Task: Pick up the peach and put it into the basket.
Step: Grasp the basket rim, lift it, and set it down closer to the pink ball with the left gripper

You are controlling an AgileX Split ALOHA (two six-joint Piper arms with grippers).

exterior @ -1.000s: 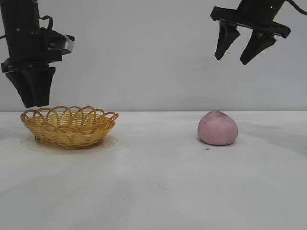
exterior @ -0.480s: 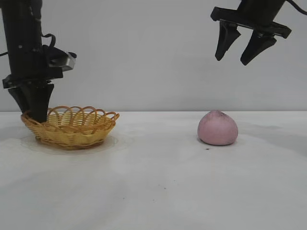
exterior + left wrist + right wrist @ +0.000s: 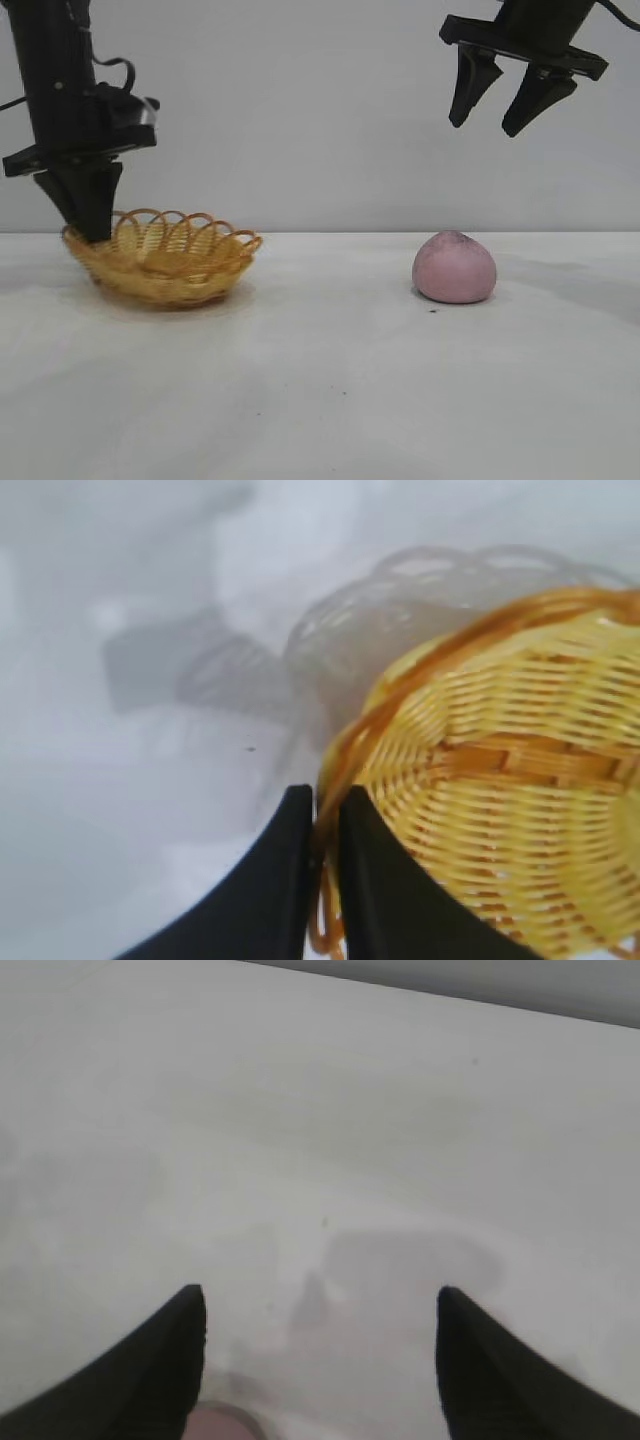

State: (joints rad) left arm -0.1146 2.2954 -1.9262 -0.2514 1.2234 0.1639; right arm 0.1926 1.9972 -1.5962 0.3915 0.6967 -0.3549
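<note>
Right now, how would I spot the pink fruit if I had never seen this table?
Start at the white table. Toward its right side, below the raised, open right gripper, sits a matte dusty-pink rounded peach on its own. The only other thing there, the yellow woven wicker basket far left, is shallow, open-rimmed and pinched by the left gripper.

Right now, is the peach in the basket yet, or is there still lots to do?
Not yet. The peach sits on the table, untouched. The left hand is shut on the basket rim, tilting it. The right hand hangs open, high above the peach. Left to do: grab the peach, carry it over and drop it in.
</note>
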